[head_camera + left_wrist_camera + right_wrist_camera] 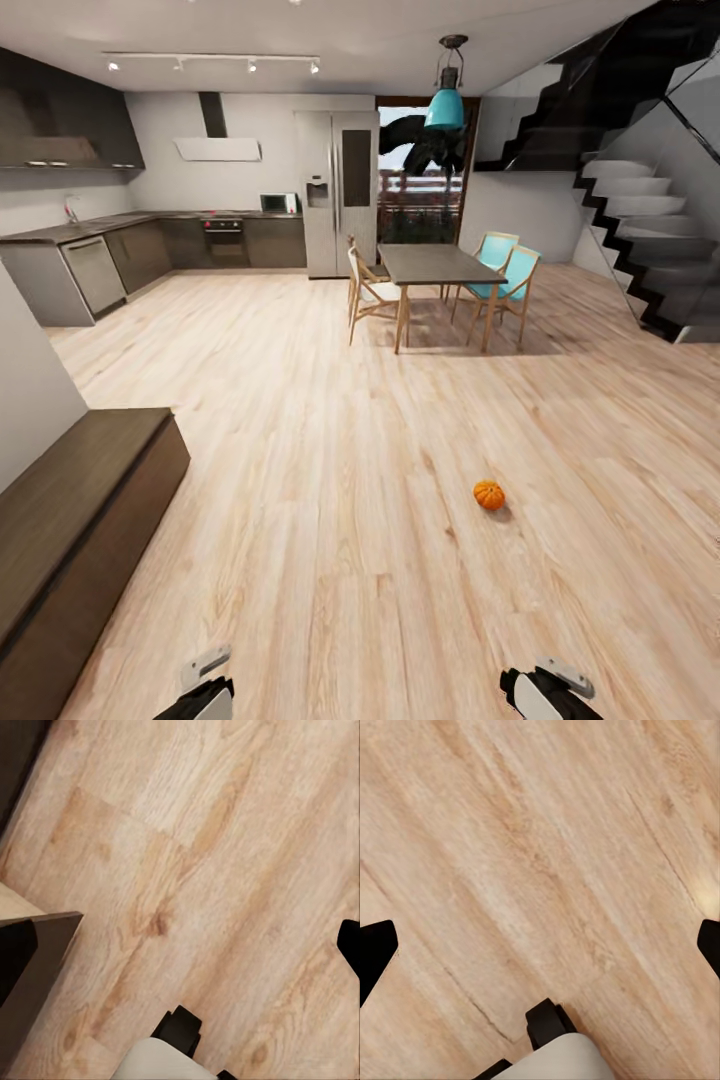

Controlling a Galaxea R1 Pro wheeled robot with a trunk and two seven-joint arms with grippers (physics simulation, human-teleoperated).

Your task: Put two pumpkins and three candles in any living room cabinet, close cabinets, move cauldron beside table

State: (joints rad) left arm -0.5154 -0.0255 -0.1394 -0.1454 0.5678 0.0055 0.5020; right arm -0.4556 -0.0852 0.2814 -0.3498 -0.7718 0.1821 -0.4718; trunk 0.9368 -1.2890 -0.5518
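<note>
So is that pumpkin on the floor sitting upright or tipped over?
Cannot tell for sure. The pumpkin rests alone on the wooden floor, out of the cabinet, too small in the head view to show its stem.

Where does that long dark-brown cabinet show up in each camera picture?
Head view: cabinet along the left edge, lower half.
Left wrist view: its dark-brown corner juts in over the light wooden floor.
Right wrist view: floor planks.
Shared landmark: that floor.

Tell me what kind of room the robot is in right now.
Likely an open-plan home: a kitchen with a fridge at the back, a dining table with chairs, a staircase, and a pumpkin on the wood floor.
</note>
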